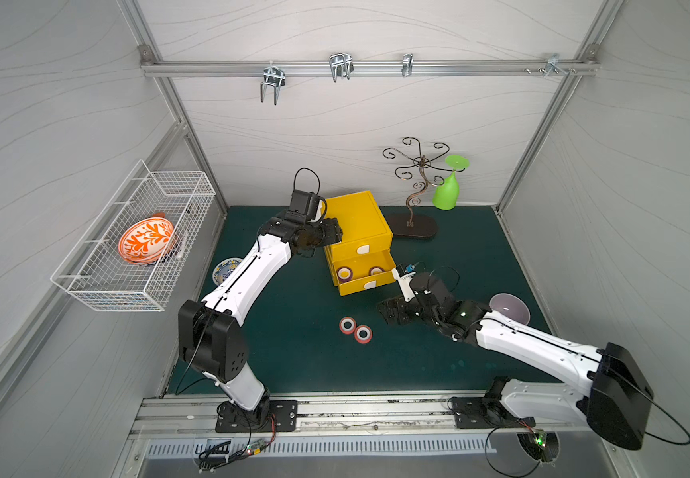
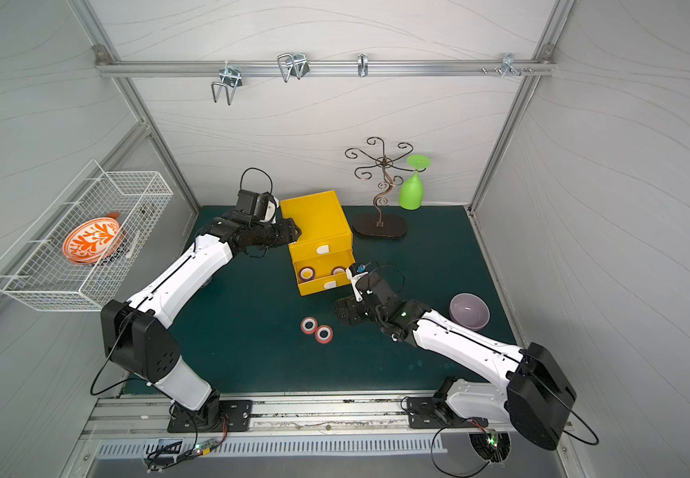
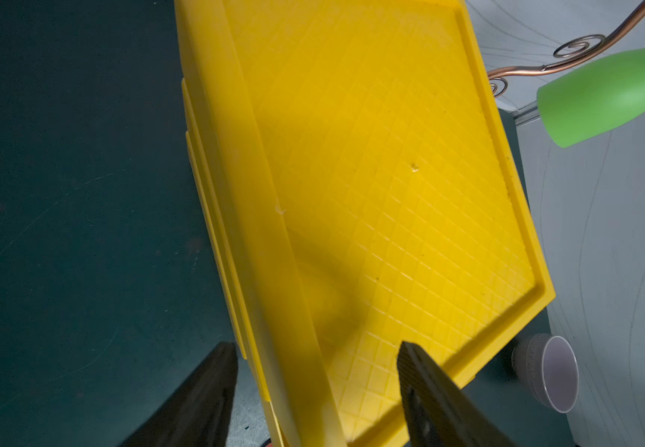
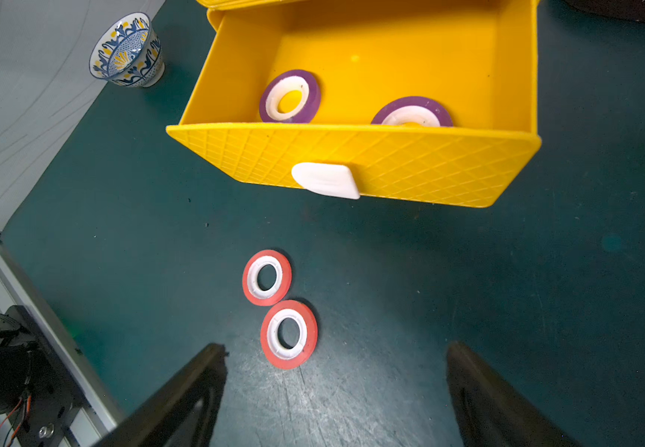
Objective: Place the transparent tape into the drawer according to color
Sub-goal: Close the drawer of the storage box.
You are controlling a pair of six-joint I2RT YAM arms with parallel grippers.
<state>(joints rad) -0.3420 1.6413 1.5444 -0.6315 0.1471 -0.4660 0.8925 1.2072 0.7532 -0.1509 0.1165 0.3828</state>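
Observation:
The yellow cabinet (image 1: 355, 215) stands at the back of the green mat, and its lower drawer (image 1: 355, 285) is pulled out. Two purple rolls of transparent tape (image 1: 345, 274) (image 1: 375, 271) lie in that drawer (image 4: 390, 162); the right wrist view shows them too (image 4: 314, 96) (image 4: 413, 102). Two red rolls (image 1: 342, 326) (image 1: 363, 340) lie touching on the mat in front. My right gripper (image 1: 390, 314) (image 4: 336, 345) hovers open and empty just right of the red rolls (image 4: 246, 278) (image 4: 264, 334). My left gripper (image 1: 330, 236) (image 3: 315, 344) straddles the top left edge of the cabinet (image 3: 371, 174), jaws apart.
A lilac bowl (image 1: 509, 308) sits behind my right arm. A blue-patterned bowl (image 1: 225, 269) (image 4: 127, 50) stands left of the cabinet. A metal stand (image 1: 413, 223) holding a green glass (image 1: 446, 192) is at the back right. A wire basket (image 1: 86, 285) hangs on the left wall.

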